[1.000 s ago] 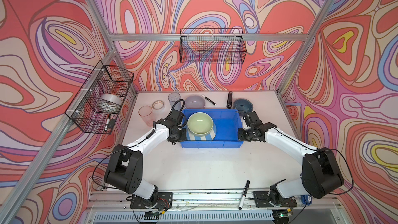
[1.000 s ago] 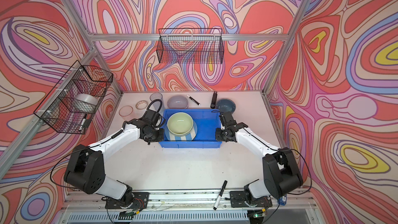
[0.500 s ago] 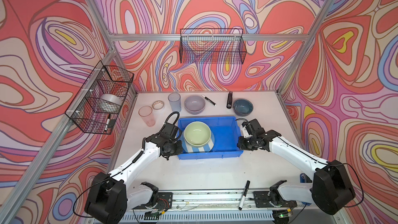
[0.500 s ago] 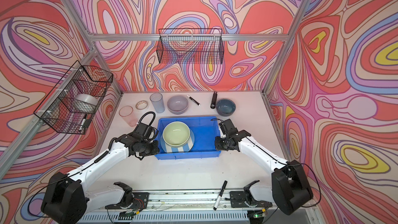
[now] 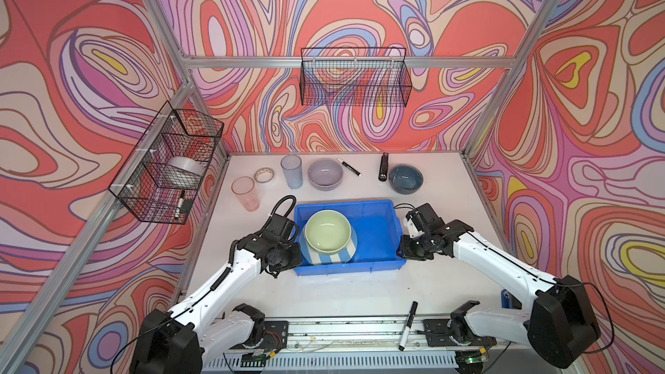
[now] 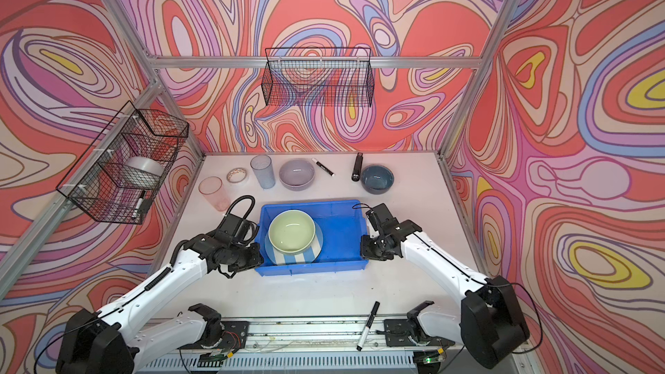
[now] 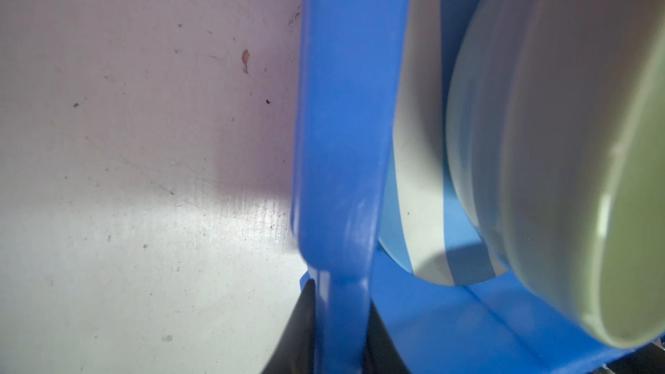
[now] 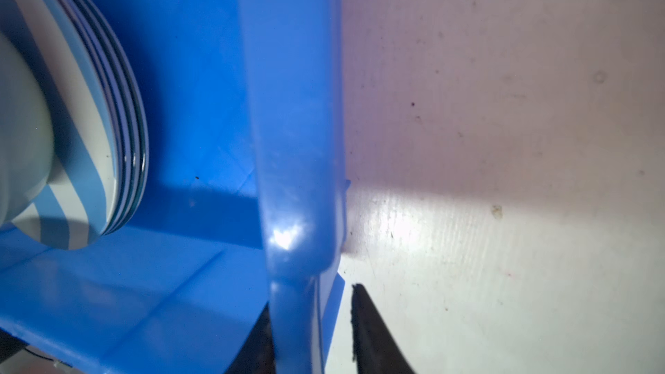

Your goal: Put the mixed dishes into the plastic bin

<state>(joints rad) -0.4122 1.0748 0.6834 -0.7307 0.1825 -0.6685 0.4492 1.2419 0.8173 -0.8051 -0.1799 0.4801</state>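
Left wrist view: the rim of the plastic bin (image 7: 342, 138) is seen between the two dark fingers (image 7: 306, 329) of the left pincer (image 7: 342, 336), one on each side with no clear gap; whether the rim is squeezed cannot be told; in the right wrist view the bin's opposite rim is straddled by the right pincer (image 8: 309, 332), whose outer finger (image 8: 370, 336) is held apart from the wall, a strip of table (image 8: 503, 210) showing between, so this pincer is parted and nothing is gripped; in both top views the bin is found near the middle of the table, flanked by the two pincers at its short walls; inside it, toward the left wall, a green bowl (image 5: 327, 230) is seated on a blue-white striped plate (image 5: 333, 260), under which further plate edges are seen in the right wrist view; a lavender bowl (image 5: 325, 173), a dark blue bowl (image 5: 405, 178), a bluish tumbler (image 5: 291, 170) and a pink tumbler (image 5: 245, 192) are seen upright on the table behind the bin
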